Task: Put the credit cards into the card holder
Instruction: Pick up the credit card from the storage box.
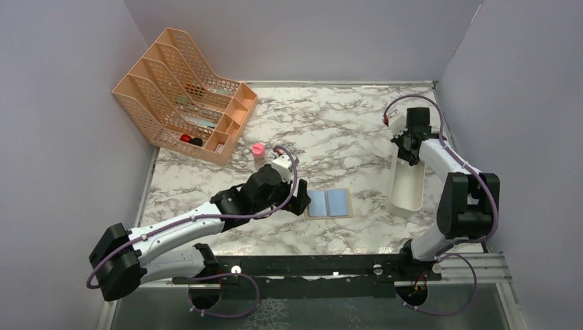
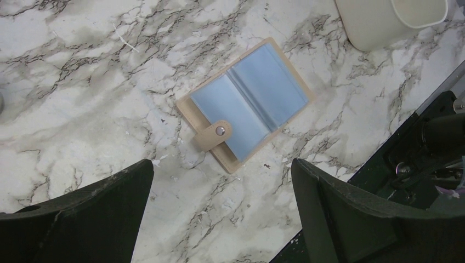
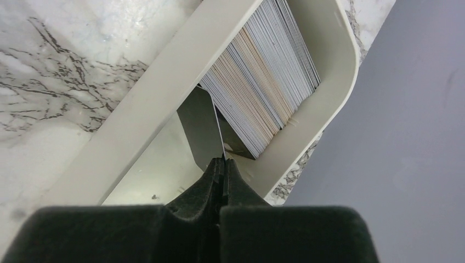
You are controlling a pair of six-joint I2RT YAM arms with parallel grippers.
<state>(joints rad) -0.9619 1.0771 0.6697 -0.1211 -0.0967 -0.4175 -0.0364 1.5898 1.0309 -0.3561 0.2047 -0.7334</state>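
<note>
The tan card holder (image 1: 329, 203) lies open on the marble table, its light blue inside up; it also shows in the left wrist view (image 2: 248, 103) with its snap tab toward me. My left gripper (image 1: 300, 196) is open and empty, just left of the holder (image 2: 222, 167). My right gripper (image 1: 411, 148) is over the far end of the long white tray (image 1: 407, 185). In the right wrist view it is shut (image 3: 222, 160) on the edge of one grey card (image 3: 202, 127), held next to a stack of several cards (image 3: 263, 71) standing in the tray (image 3: 142, 104).
A peach mesh file rack (image 1: 182, 93) stands at the back left with small items in it. A small pink-capped bottle (image 1: 258, 154) stands behind the left arm. Grey walls close in the left, back and right sides. A black rail (image 1: 309, 265) runs along the near edge.
</note>
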